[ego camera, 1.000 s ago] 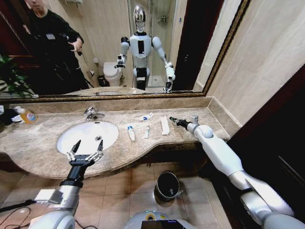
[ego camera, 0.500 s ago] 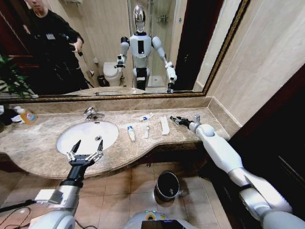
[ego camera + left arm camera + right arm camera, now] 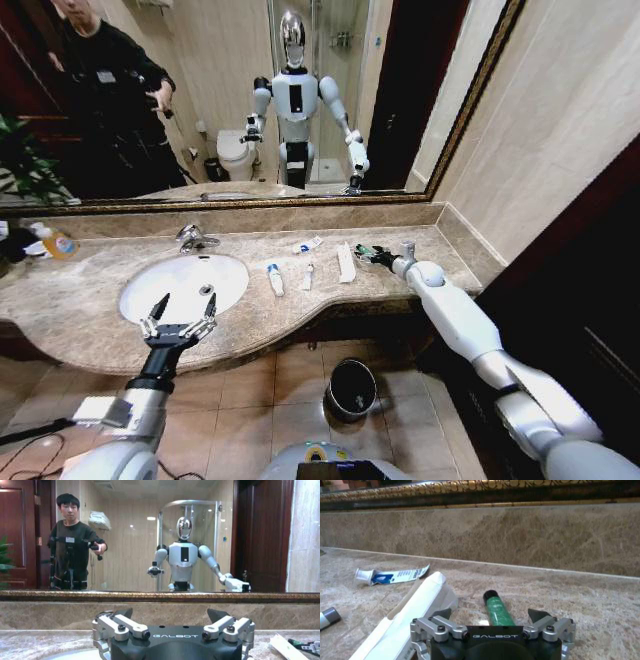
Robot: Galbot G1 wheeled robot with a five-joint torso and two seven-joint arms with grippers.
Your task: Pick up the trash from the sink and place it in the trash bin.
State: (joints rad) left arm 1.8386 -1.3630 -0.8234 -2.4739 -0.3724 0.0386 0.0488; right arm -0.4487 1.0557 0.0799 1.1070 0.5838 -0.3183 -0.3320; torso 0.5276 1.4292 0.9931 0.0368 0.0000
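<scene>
While the left tool [image 3: 180, 326] is held open near the sink [image 3: 140, 291], the open right tool [image 3: 490, 619] straddles the green tube [image 3: 498, 613], partly hidden.

You could read "GALBOT" on the left gripper [image 3: 172, 619] body and on the right gripper [image 3: 492, 620] body; nothing else was legible.

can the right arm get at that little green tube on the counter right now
Probably yes. The right gripper hangs open just over the green tube, which lies flat on the marble counter between its fingers. The white packet lies close beside it but apart, so it looks unlikely to block the grasp.
</scene>
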